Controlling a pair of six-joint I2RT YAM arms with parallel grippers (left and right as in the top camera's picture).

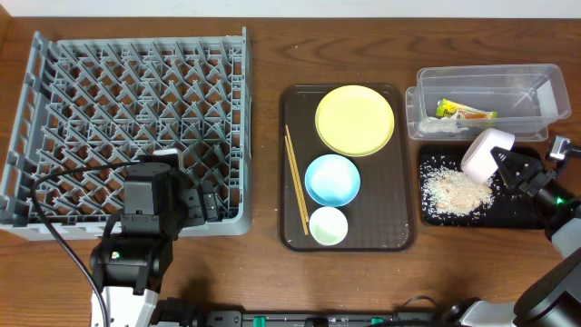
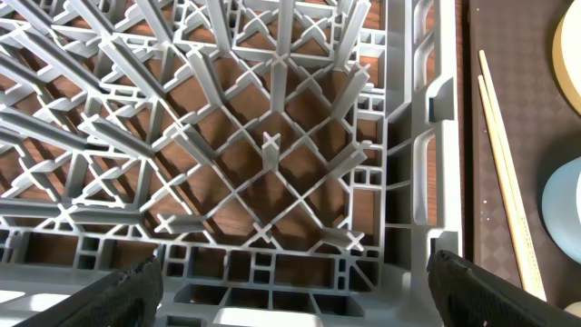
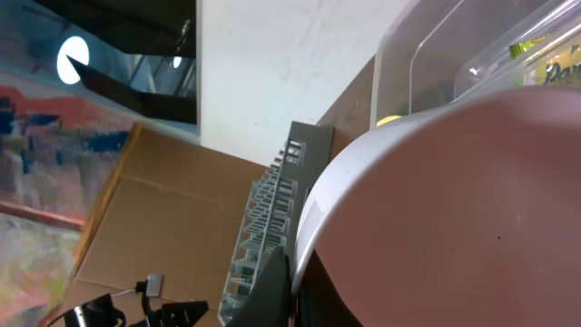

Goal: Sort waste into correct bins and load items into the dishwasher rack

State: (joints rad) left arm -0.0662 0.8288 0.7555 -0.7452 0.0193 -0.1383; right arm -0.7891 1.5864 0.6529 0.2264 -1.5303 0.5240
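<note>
One snack wrapper [image 1: 466,112], lettering unreadable

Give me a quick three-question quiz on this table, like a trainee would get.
1. True or false: the dishwasher rack already holds dishes.
2. Where is the snack wrapper? A) in the clear tub; B) in the rack; C) on the yellow plate.
3. Fill in: the right pincer is shut on the white ____, tilted over the rice on the black tray.
Key: 1 false, it is empty. 2 A. 3 bowl.
</note>
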